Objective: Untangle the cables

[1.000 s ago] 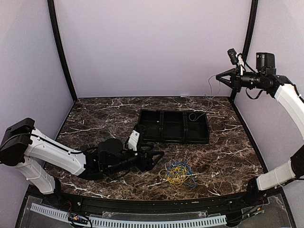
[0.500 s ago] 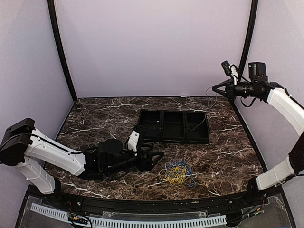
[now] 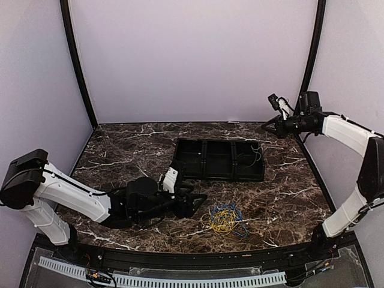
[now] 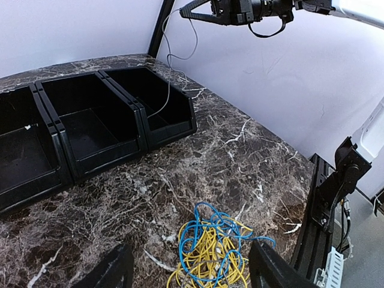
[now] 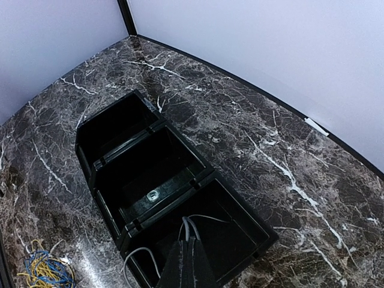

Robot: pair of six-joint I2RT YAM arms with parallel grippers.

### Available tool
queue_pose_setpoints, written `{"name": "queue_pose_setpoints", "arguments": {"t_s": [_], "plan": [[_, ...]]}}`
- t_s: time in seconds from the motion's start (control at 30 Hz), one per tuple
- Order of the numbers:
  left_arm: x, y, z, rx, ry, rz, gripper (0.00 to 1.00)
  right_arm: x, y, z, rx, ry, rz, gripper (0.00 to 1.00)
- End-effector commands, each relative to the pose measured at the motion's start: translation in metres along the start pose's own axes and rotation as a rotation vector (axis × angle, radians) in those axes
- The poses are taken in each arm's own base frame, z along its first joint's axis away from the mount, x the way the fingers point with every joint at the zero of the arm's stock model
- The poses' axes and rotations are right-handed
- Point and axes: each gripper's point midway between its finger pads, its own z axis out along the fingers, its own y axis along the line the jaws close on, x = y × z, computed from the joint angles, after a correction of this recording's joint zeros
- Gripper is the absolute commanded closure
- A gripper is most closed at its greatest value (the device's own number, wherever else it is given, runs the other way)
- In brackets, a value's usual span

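Observation:
A tangle of yellow and blue cables (image 3: 225,219) lies on the marble table near the front. In the left wrist view that tangle (image 4: 217,251) sits between and just ahead of my left gripper's (image 4: 192,273) wide-open fingers (image 4: 114,270), apart from them. My right gripper (image 3: 266,125) is raised over the table's back right, shut on a thin grey cable (image 5: 188,227). This cable hangs down from it (image 4: 170,66) into the right compartment of the black tray (image 3: 219,177), where a loop (image 5: 135,252) of it rests.
The tray (image 5: 150,135) has three compartments; the middle one shows a small metal fitting (image 5: 153,194) and the left one looks bare. Lilac walls and black corner posts (image 3: 78,72) close the table in. A black frame rail (image 3: 180,255) runs along the front edge.
My right gripper has come down and leftward toward the tray with the grey cable, more of which now lies in the right compartment. The left arm has barely shifted.

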Motion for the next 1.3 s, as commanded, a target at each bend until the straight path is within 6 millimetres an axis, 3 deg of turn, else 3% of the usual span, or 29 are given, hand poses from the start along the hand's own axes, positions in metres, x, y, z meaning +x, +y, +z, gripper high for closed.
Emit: {"name": "queue_pose_setpoints", "arguments": {"t_s": [0.0,0.23,0.4,0.63,0.73,0.87,1.03,1.27], "plan": [[0.006,0.0,0.002,-0.004,0.013,0.002,0.32,0.011,-0.003,0.027,0.037,0.022,-0.067,1.0],[0.009,-0.001,0.005,0.0,0.021,0.002,0.32,0.042,-0.01,0.06,0.094,0.117,-0.084,1.0],[0.011,0.002,0.003,-0.01,0.025,0.002,0.32,0.066,-0.021,0.07,0.142,0.184,-0.069,1.0],[0.013,0.002,0.005,-0.009,0.029,0.002,0.32,0.109,-0.015,0.088,0.111,0.322,-0.059,1.0],[0.012,0.001,0.006,-0.005,0.027,-0.001,0.32,0.118,-0.018,0.092,0.126,0.368,-0.054,1.0],[0.01,-0.001,0.005,0.001,0.03,-0.002,0.32,0.108,-0.016,0.086,0.134,0.364,-0.058,0.89],[0.005,-0.001,-0.004,-0.009,0.042,-0.005,0.32,0.077,-0.01,0.055,0.191,0.338,-0.087,0.6],[0.005,0.01,-0.016,-0.068,0.071,0.02,0.32,0.046,0.026,0.01,0.171,0.253,-0.138,0.53]]}}
